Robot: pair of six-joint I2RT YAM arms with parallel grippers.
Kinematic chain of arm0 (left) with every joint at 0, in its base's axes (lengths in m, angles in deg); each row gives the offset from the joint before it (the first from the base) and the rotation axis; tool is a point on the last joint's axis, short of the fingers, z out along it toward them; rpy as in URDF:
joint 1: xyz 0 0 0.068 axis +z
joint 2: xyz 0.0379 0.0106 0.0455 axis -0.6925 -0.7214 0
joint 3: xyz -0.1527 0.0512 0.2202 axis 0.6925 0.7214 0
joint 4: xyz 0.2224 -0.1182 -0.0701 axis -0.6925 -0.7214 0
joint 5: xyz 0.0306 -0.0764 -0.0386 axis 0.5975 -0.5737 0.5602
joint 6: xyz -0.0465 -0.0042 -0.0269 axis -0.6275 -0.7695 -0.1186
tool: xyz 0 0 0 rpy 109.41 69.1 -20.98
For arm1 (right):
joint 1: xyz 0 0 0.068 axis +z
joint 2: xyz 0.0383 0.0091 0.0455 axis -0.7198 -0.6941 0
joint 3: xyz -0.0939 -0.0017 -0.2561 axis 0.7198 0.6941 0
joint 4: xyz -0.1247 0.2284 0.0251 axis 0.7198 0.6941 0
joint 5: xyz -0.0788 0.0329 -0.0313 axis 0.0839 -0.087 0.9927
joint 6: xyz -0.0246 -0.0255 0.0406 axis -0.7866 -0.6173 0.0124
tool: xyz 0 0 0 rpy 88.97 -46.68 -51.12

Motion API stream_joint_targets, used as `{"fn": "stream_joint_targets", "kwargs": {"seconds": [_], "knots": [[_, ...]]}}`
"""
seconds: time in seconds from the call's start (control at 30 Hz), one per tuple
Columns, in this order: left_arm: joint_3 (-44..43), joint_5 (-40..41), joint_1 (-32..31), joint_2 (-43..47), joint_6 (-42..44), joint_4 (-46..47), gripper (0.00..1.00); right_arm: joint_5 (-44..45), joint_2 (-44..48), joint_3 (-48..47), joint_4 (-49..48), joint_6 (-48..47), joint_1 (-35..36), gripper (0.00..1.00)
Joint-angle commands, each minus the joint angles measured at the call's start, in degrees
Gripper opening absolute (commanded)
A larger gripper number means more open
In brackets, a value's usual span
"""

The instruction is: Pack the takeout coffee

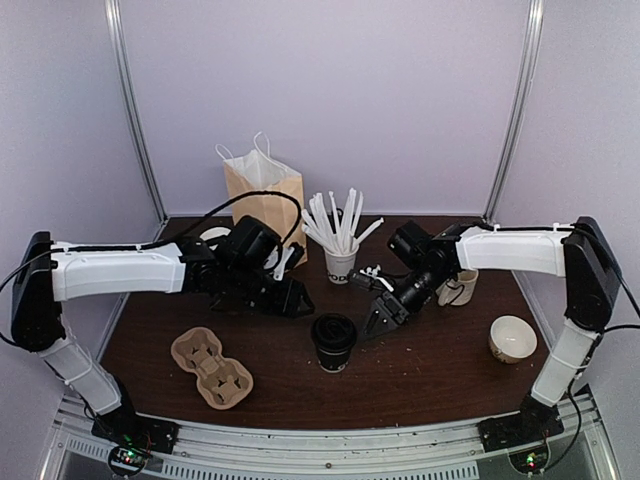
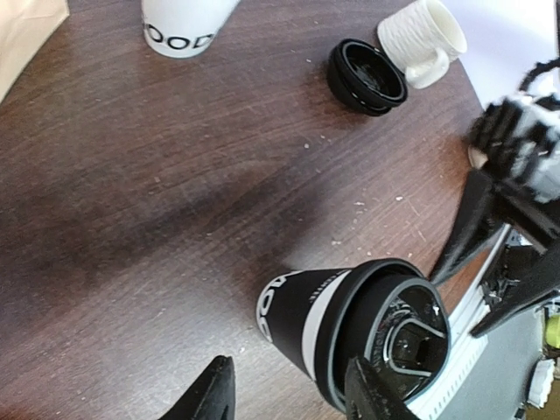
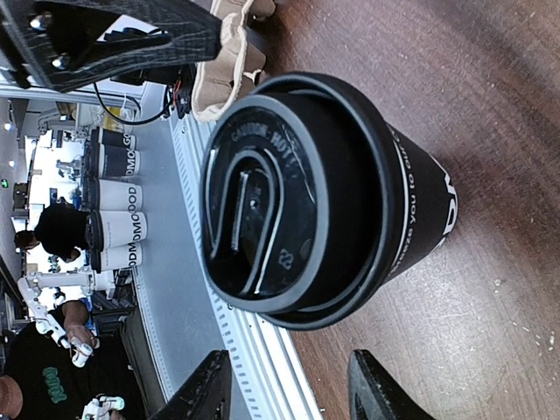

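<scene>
The takeout coffee (image 1: 333, 341), a black paper cup with white lettering and a black lid, stands upright near the middle of the table. My left gripper (image 1: 303, 300) hovers just behind and left of it, and my right gripper (image 1: 380, 322) sits close on its right. In the left wrist view the cup (image 2: 332, 319) lies just ahead of the open left gripper (image 2: 293, 395), whose right finger (image 2: 376, 389) overlaps the lid's edge. In the right wrist view the lid (image 3: 262, 184) fills the frame above the open right gripper (image 3: 293, 394), with nothing between the fingers.
A pulp cup carrier (image 1: 210, 366) lies front left. A paper bag (image 1: 262, 190) stands at the back. A cup of white sticks (image 1: 340, 262), a white mug (image 1: 458, 288) and a white bowl (image 1: 512, 338) are nearby. Stacked black lids (image 2: 366, 77) sit beside the mug.
</scene>
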Motion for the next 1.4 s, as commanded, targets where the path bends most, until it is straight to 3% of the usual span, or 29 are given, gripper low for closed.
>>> {"fn": "stream_joint_targets", "kwargs": {"seconds": [0.0,0.63,1.0,1.13,1.27,1.37], "knots": [[0.30,-3.78,0.43,-1.82,-0.74,4.50,0.44,-0.89,-1.93,-0.93,-0.25,0.19,0.56,0.49],[0.00,-5.22,0.56,-4.78,0.14,3.49,0.39,-2.09,-6.29,-3.39,0.11,-0.53,1.64,0.51],[1.49,-6.01,0.55,-5.26,-0.98,3.33,0.35,-2.00,-7.91,-3.97,-1.03,1.43,1.64,0.57],[2.40,-5.65,0.55,-5.63,-1.14,2.32,0.33,5.11,-8.46,-3.72,-0.49,1.43,1.74,0.55],[4.06,-3.91,0.56,-6.26,-1.30,0.03,0.29,21.20,-10.34,-3.58,2.02,2.45,1.73,0.52],[5.54,-1.79,0.56,-7.05,-1.05,-2.08,0.28,25.05,-14.49,-3.75,3.23,2.21,1.71,0.51]]}}
